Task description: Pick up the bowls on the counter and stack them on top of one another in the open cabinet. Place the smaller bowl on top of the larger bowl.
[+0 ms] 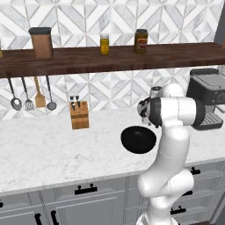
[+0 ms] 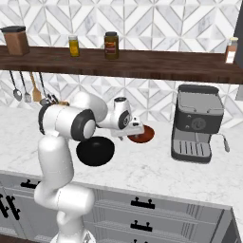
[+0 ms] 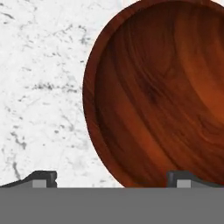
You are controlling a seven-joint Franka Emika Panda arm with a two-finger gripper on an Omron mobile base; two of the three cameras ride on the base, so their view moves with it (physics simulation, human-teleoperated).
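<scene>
The smaller red-brown bowl (image 2: 144,135) rests on the white marble counter (image 2: 156,166), and in the hand view this bowl (image 3: 162,92) looms large, very close. My gripper (image 3: 116,180) is open just above the bowl's near rim, one fingertip (image 3: 43,178) over bare marble and the other over the bowl's inside. From the right base view the gripper (image 2: 135,129) hangs low at the bowl's left edge. The wide glossy black bowl (image 1: 138,139) sits apart on the counter (image 1: 52,149), nearer the front edge, beside my arm; the right base view also has the black bowl (image 2: 95,151).
A grey espresso machine (image 2: 197,123) stands right of the red-brown bowl. A wooden knife block (image 1: 79,115) sits at the back left. Above runs a dark wooden shelf (image 1: 110,57) with jars, and utensils (image 1: 30,94) hang beneath it.
</scene>
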